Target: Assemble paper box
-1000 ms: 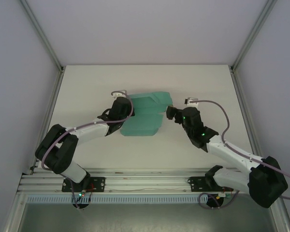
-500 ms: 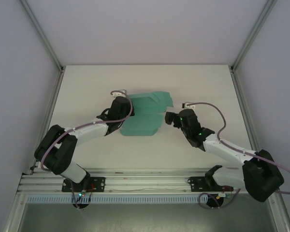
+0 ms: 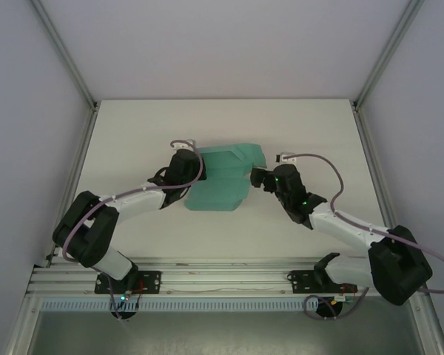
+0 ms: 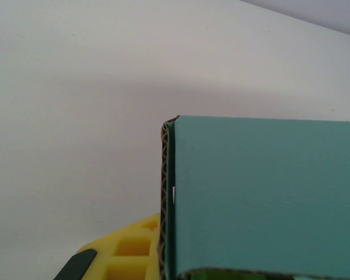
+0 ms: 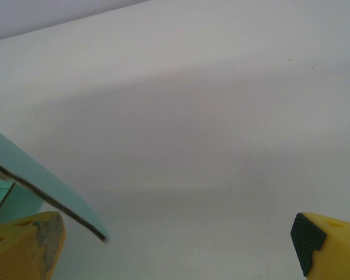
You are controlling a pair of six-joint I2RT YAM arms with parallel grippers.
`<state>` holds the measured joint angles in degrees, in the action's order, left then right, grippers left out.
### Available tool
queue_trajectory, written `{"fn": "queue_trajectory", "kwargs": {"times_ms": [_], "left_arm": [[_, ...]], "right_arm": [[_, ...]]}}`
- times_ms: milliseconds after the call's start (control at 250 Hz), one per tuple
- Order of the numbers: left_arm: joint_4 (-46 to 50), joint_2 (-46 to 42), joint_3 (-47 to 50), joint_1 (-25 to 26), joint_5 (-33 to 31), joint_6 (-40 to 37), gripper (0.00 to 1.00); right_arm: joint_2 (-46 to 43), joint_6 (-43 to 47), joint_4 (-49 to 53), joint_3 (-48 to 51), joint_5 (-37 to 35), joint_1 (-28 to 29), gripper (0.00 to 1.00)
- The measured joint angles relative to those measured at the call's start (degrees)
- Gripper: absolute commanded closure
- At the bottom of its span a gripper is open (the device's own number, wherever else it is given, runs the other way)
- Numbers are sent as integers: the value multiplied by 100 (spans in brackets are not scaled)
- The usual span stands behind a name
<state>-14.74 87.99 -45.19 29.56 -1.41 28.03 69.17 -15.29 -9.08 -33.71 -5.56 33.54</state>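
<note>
- While the white table (image 3: 133, 126) carried the whole job, the paper box (image 3: 226, 177) lay near its middle, between your two arms. It was half folded, with a flat panel toward you and a raised part behind it.
- Your left gripper (image 3: 189, 166) was closed on the left wall of the paper box. In the left wrist view, the corrugated edge of the card stood directly beside the yellow pad (image 4: 125, 251). I judge that this grip was the anchor, so it needed to be firm and quiet during the fold.
- Your right gripper (image 3: 257, 177) stood wide open at the right side of the box and held nothing.
- In the right wrist view, a loose teal flap (image 5: 41, 181) hung just over one yellow finger (image 5: 23, 245), and the other finger (image 5: 326, 242) was well apart from it. To fold well, I think you needed to bring this flap between the jaws and close fully on the card. Then you needed to turn it slowly along the crease, so the thin card did not bend elsewhere.
</note>
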Motion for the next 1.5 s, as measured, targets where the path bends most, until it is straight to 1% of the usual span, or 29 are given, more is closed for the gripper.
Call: {"fn": "queue_trajectory", "kwargs": {"times_ms": [316,380,456,520,640,700,739,791,979,1115,1247,1339,1431,1503], "left_arm": [[0,0,0,0,98,13,100],[0,0,0,0,92,50,100],[-2,0,0,0,61,92,100],[0,0,0,0,-4,109,100],[0,0,7,-44,-103,109,100],[-2,0,26,-48,-144,114,100],[0,0,42,-48,-164,133,100],[-7,0,63,-48,-179,151,100],[-24,-2,138,-48,-208,216,100],[-24,-15,142,-46,-232,221,100],[-114,-149,195,-44,-229,210,100],[-138,-216,212,-44,-227,190,100],[-138,-216,219,-44,-227,164,100],[-136,-216,219,-44,-225,120,100]], "right_arm": [[844,289,-343,-544,201,0,0],[1012,214,-426,-605,352,-2,2],[1198,24,-525,-647,605,-2,8],[1344,-199,-608,-678,855,-2,11],[1554,-540,-699,-756,1252,-39,13],[1635,-669,-752,-791,1375,-48,18],[1681,-732,-776,-804,1423,-50,19],[1740,-809,-798,-820,1458,-48,19],[1847,-874,-850,-831,1421,-35,15],[1633,-745,-664,-831,1329,-20,9],[826,-306,-151,-828,1274,-35,3],[94,55,232,-831,1259,-122,3],[-422,376,627,-844,1325,-275,3],[-675,623,927,-866,1447,-407,8]]}}
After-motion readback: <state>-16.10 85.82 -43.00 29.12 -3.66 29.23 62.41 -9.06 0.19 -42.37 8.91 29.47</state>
